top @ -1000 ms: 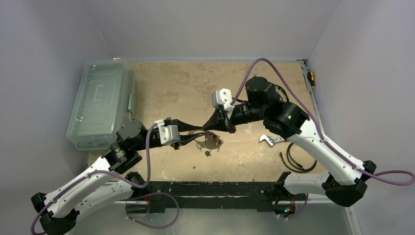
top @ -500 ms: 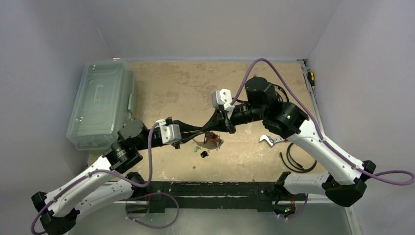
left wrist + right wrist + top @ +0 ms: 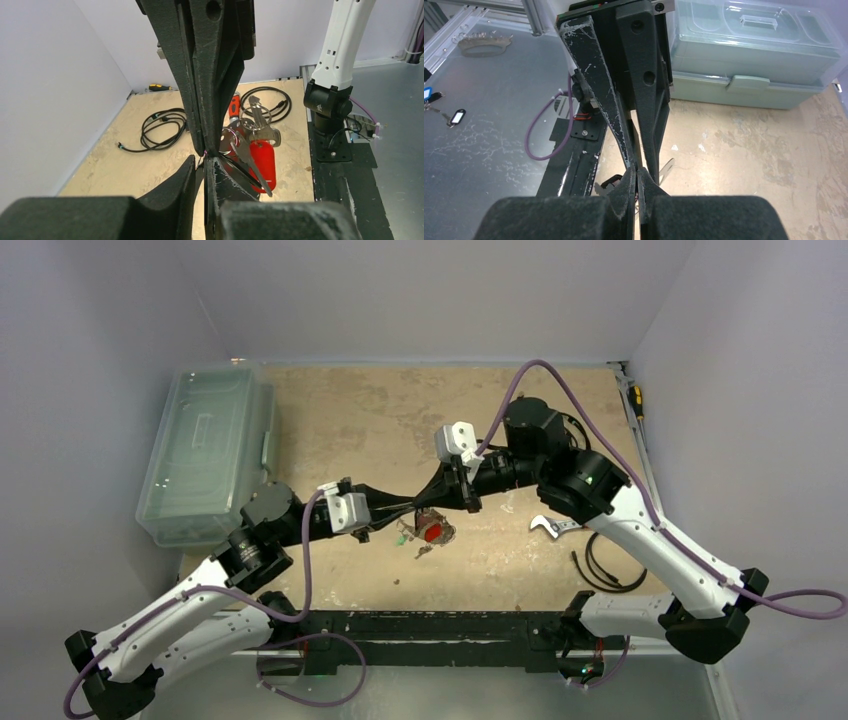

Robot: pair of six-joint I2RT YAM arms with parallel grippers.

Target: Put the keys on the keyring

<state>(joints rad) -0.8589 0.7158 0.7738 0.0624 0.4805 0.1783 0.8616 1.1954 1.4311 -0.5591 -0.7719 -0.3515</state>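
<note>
Now | left end effector (image 3: 204, 165) meets right end effector (image 3: 637, 175) tip-to-tip | both pinched

one clear box (image 3: 205, 450), one wrench (image 3: 553, 527), one screwdriver (image 3: 636, 398), two black cable coils (image 3: 160, 125); keys (image 3: 260, 125) bunched, count unclear

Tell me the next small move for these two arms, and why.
Probably hold the left gripper shut and ease the right gripper back a touch, watching the keys. Both are shut tip to tip; the thin keyring and the keys with the red tag hang just beside the pinch; which grip bears them is hidden.
</note>
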